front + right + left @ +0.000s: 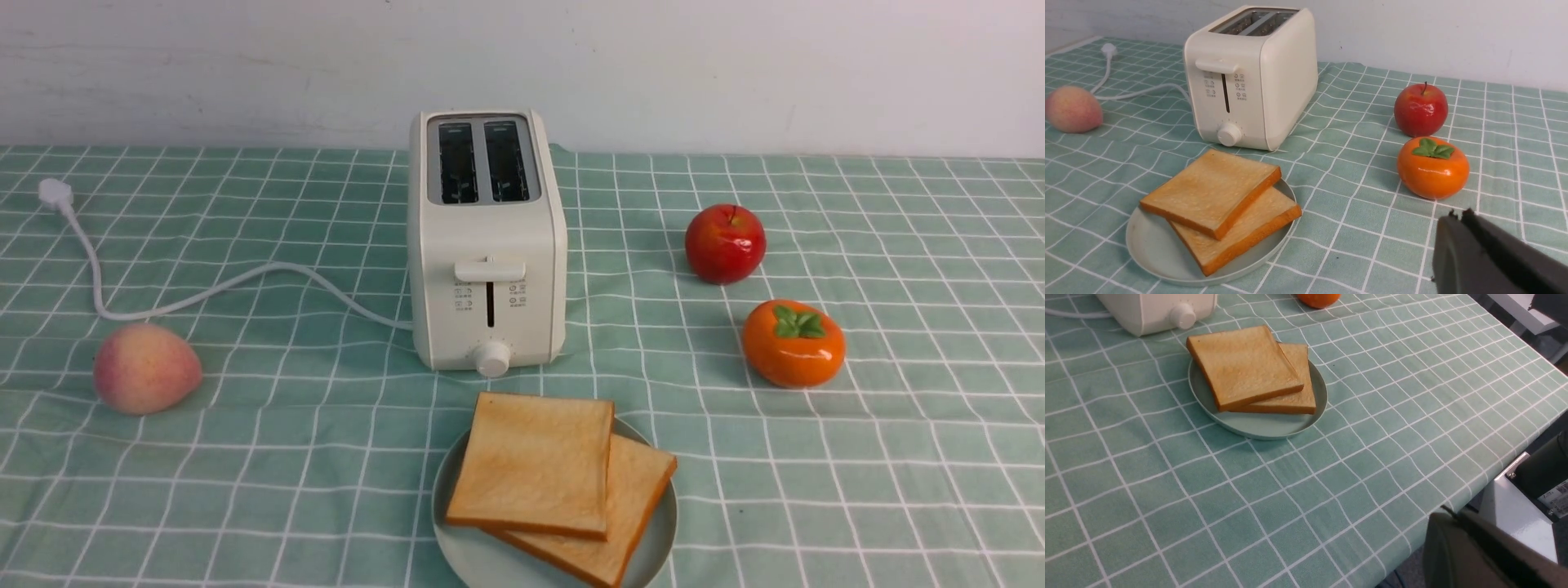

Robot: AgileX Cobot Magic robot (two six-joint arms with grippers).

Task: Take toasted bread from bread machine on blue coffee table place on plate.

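Small icon labels on bread machine [487, 245] front, too small to read

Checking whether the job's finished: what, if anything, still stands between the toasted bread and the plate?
Nothing visible does. Both slices of toasted bread already lie stacked on the plate, and the bread machine slots look empty.

The tabletop [898, 457], covered in teal grid cloth, directly carries the bread machine [488, 269] with its power cord [204, 290], the plate [482, 555], a peach [145, 368], an apple [725, 243] and a persimmon [793, 343].
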